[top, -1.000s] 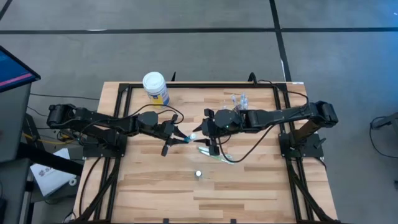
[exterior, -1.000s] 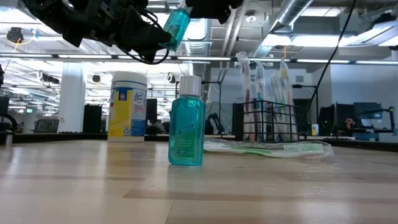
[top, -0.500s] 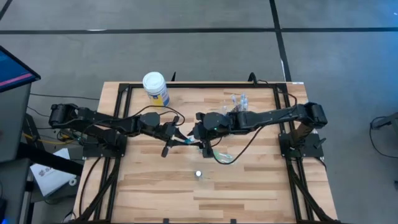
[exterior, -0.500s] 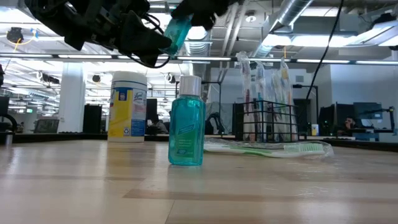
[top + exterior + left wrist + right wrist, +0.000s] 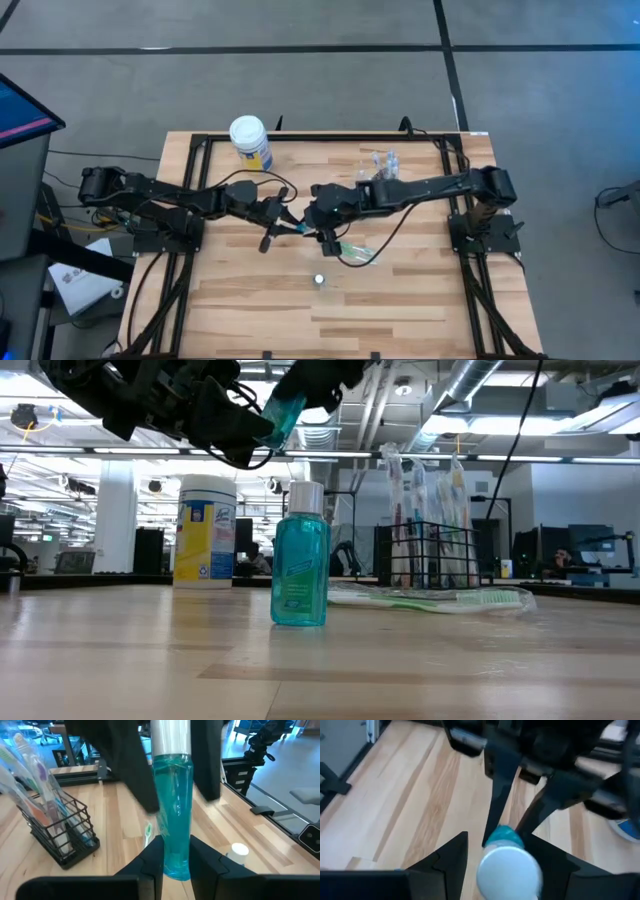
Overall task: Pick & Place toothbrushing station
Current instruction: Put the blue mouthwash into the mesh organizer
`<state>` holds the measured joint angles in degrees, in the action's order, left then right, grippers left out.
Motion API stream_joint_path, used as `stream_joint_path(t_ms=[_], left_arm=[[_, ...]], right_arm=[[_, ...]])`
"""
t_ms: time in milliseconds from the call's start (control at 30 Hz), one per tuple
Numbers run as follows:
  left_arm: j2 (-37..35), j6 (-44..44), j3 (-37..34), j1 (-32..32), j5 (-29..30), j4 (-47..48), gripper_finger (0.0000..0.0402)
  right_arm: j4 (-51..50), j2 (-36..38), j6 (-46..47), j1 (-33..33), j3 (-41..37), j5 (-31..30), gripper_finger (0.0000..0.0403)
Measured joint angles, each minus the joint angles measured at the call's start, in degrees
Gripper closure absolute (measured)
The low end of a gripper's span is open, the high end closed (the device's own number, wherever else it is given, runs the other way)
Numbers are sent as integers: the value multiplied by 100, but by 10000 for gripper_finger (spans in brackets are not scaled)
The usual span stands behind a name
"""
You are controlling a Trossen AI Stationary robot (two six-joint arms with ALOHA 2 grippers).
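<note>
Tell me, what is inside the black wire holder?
Toothbrushes stand upright in the holder, their heads rising above its rim. Through the wire the handles show, but the bottom is covered, so any smaller item there cannot be seen.

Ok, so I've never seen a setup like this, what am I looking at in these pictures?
Two dark robot arms work at a wooden table. One picture looks down from above, one looks level across the tabletop, and two come from cameras on the wrists. The left arm has its jaws shut on a teal bottle, held in the air; the right arm has its jaws open either side of its cap. On the table: a second teal bottle, a wire holder of toothbrushes, a wrapped toothbrush, a white-lidded jar.
</note>
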<state>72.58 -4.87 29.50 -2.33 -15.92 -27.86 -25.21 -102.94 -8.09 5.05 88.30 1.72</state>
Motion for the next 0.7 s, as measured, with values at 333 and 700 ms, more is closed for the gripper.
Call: stream_joint_path(t_ms=[333,700], left_arm=[[0,20,0,0,0,-3,341],[0,42,0,0,-4,5,341]], right_arm=[[-204,7,16,7,75,0,238],[-186,9,-3,21,73,-28,318]])
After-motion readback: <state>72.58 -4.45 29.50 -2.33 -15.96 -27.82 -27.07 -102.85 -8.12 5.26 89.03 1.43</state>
